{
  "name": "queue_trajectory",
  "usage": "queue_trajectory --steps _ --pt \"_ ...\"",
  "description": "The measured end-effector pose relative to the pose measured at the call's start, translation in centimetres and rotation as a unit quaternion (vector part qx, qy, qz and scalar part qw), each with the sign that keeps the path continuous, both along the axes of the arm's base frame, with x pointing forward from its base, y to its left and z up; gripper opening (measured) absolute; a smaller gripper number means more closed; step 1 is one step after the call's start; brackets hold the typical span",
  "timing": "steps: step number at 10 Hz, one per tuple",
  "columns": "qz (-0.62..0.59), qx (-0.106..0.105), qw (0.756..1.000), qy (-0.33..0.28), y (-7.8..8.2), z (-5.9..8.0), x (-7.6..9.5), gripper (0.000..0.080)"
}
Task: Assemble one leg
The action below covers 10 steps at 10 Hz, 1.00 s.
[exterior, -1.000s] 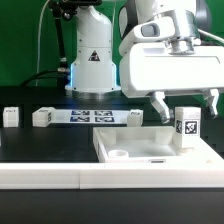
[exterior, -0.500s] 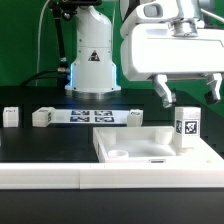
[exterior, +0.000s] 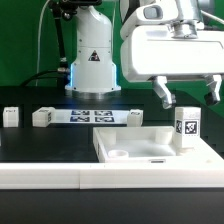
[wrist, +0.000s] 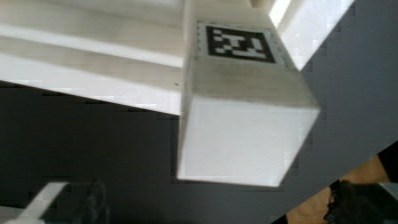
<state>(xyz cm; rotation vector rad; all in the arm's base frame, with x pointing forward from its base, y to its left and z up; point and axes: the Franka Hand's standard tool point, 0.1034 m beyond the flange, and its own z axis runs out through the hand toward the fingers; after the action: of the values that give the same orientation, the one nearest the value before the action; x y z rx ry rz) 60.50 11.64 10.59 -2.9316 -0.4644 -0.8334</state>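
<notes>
Fingers (exterior: 163,96) are spread wide and empty, nothing between them and no contact with anything. The gap is clearly wider than the leg (exterior: 186,126). In the exterior view the leg sits at 6 o'clock from the mid-gap, just about centred under it, with visible air between the fingertips and the leg's top end. The leg's long axis is vertical: it stands upright with its tag (exterior: 186,127) facing the camera. Only one arm here, so there's no reach question. The wrist view agrees: the leg (wrist: 249,150) fills the frame seen end-on from above, with its square top face and tagged side (wrist: 238,44) both showing. The fingertips aren't clearly readable in that view. The leg's foot is at the corner of the white tray piece (exterior: 150,160), roughly 2 o'clock from the tray's centre. I can't tell from here whether it's fully seated in the socket. My read is that any regrasp is a straight vertical drop with the pads closing on two opposite flat sides. Further out, the marker board (exterior: 85,115) is at 9 o'clock from the leg, well apart. A few loose parts (exterior: 42,117) lie along the same line on the dark surface (exterior: 50,145).
</notes>
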Motion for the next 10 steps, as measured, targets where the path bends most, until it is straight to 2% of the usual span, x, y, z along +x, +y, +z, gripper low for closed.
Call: queue_trajectory --steps 3,4,5,6,7,10 --pt "-0.005 0.0 1.0 0.018 -0.1 -0.4 -0.3 0.0649" --pt "-0.001 -0.006 0.998 0.067 0.1 -0.7 -0.7 0.0649" --pt "-0.001 -0.008 0.997 0.082 0.0 -0.6 -0.3 0.0649" --pt "-0.003 -0.012 0.993 0.118 0.0 -1.1 -0.7 0.0649" --pt "-0.004 -0.016 0.986 0.163 0.1 -1.2 -1.0 0.0649" --pt "0.0 -0.026 0.969 0.246 0.3 -1.4 -1.2 0.0649"
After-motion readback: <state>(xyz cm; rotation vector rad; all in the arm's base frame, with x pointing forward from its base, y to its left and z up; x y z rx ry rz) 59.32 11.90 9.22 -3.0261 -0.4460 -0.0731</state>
